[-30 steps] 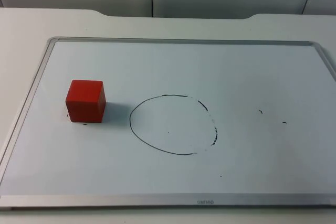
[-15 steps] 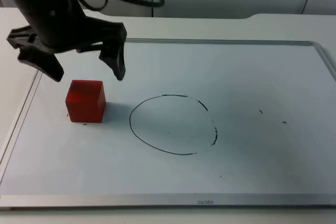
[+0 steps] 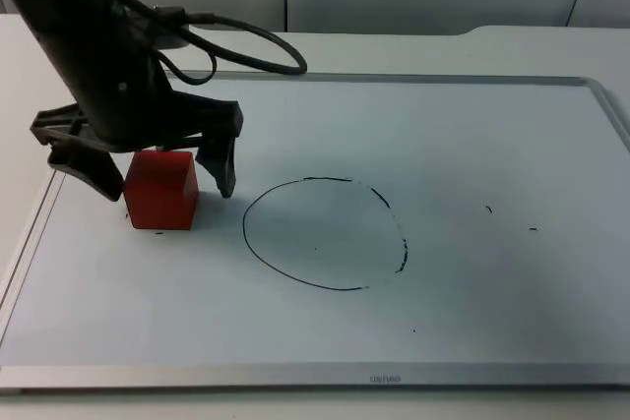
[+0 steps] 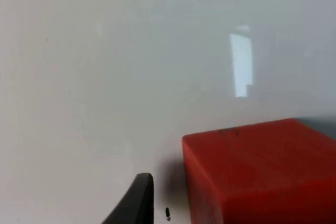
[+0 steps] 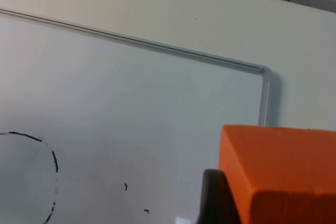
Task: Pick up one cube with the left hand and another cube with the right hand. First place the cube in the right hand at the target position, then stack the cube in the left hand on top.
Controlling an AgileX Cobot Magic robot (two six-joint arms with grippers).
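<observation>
A whiteboard [image 3: 512, 125] with a thin metal frame lies flat on the white table [image 3: 394, 46], and its frame runs close to the table's far edge. Two cubes can be counted. One red cube [image 3: 160, 190] sits on the board near its left frame, just left of a hand-drawn black circle [image 3: 325, 233] that marks the middle of the board. The left gripper [image 3: 157, 176] hangs over this cube with its fingers spread wide, one fingertip [image 3: 224, 176] on the circle side and the other on the frame side, neither touching the cube; the left wrist view shows a fingertip [image 4: 137, 203] standing just beside the red cube [image 4: 262, 174] with a gap between. The board right of the circle is open, bearing two small pen marks [image 3: 489, 210]. In the right wrist view an orange cube [image 5: 281, 177] is pinched against a fingertip [image 5: 214, 198] of the right gripper, held off to the right, out of the top view.
</observation>
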